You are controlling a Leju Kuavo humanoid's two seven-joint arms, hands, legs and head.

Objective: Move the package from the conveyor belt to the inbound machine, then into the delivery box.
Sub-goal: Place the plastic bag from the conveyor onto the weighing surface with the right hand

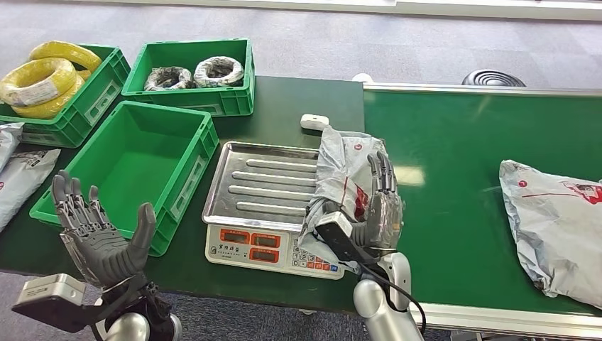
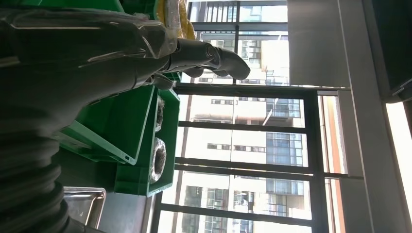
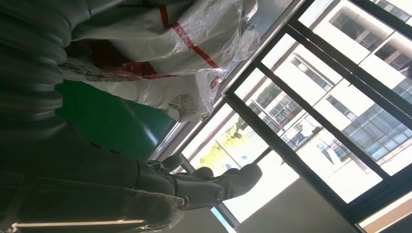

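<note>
Starting at the left: the left hand (image 1: pixel 99 234) hovers in front of the empty green bin (image 1: pixel 135 170), palm up, fingers spread, holding nothing. Behind that bin there's a crate (image 1: pixel 78 106) with yellow wire coils (image 1: pixel 44 78), and next to it another crate (image 1: pixel 213 96) with two wrapped dark coils (image 1: pixel 193 74).

Moving right, the scale (image 1: pixel 266 206) with its steel tray sits on the dark surface (image 1: pixel 298 99). The right hand (image 1: pixel 380 206) is open against the grey package (image 1: pixel 344 170), which leans upright at the tray's right edge, right where the scale meets the conveyor belt (image 1: pixel 454 163).

My take: shift it left until it's fully over the tray, then lay it flat so nothing droops over the rim or the buttons. The bag looks floppy, so release low.

Far right, a second package (image 1: pixel 557 227) lies on the belt.
</note>
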